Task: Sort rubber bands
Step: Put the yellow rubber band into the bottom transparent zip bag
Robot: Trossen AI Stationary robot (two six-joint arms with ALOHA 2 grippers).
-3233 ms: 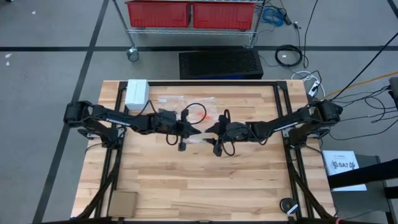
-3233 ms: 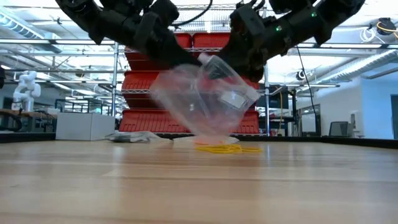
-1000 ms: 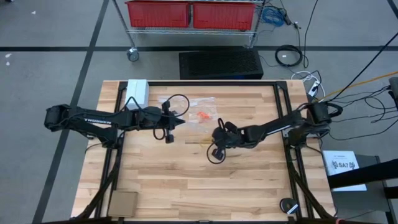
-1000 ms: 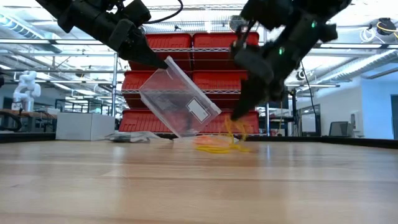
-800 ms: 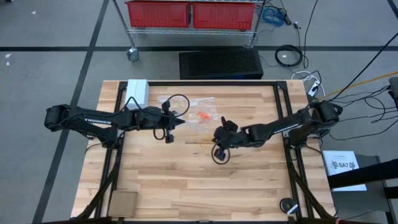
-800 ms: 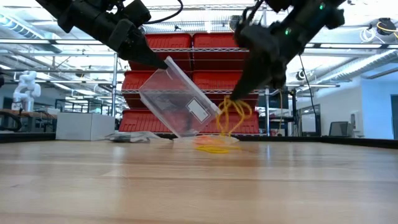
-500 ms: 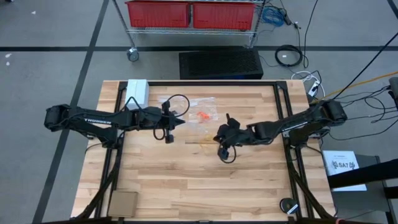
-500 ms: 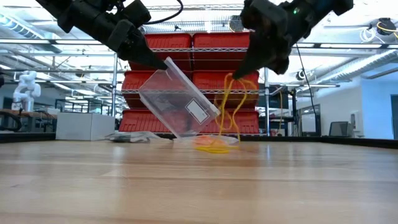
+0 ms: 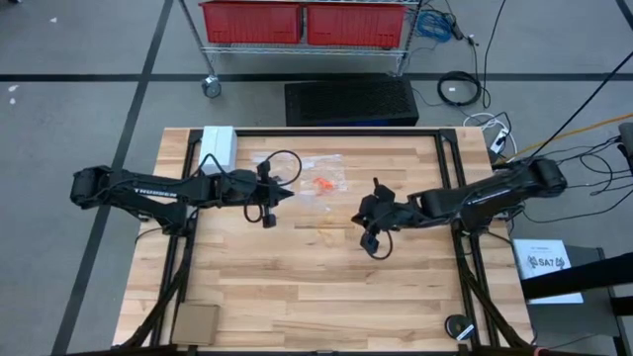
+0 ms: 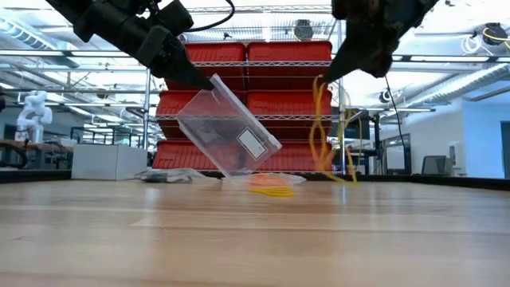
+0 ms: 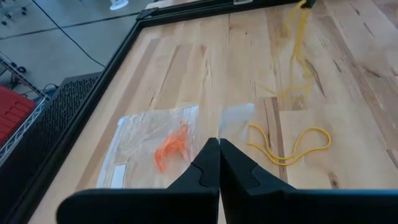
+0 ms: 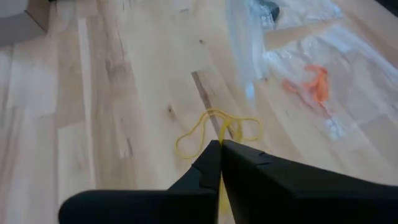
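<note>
Right gripper [image 10: 323,76]: it is hanging in the upper right of the low view, fingers pressed together and pinching a bunch of yellow bands [image 10: 325,139] that are dangling clear of the table [image 10: 255,239].
Left gripper [image 10: 209,80]: it is sitting upper left of centre in the low view, fingers closed on a corner of a clear bag [image 10: 227,131], which is hanging tilted with its lower edge near the wood.
Bands on table: more yellow bands [image 11: 292,144] are lying loose on the wood at lower centre right of the left wrist view, just beside the held bag; orange bands [image 9: 318,185] are sitting inside a flat bag [image 9: 302,170] in the upper middle of the high view.
Risk, slipping: the dangling loops look lightly caught, so a quick swing is likely shedding one or two onto the wood.
Risk, snagging: a long loop may be catching on the bag's edge and missing the mouth if the bag is not held open.
Risk, mixing: dropped yellows could be landing close to the orange bag.
Hard to see: whether the held bag's mouth is open, and what it contains, cannot be told.
Cut off: how many bands are in the pinch is unclear; black bands are not showing anywhere.
</note>
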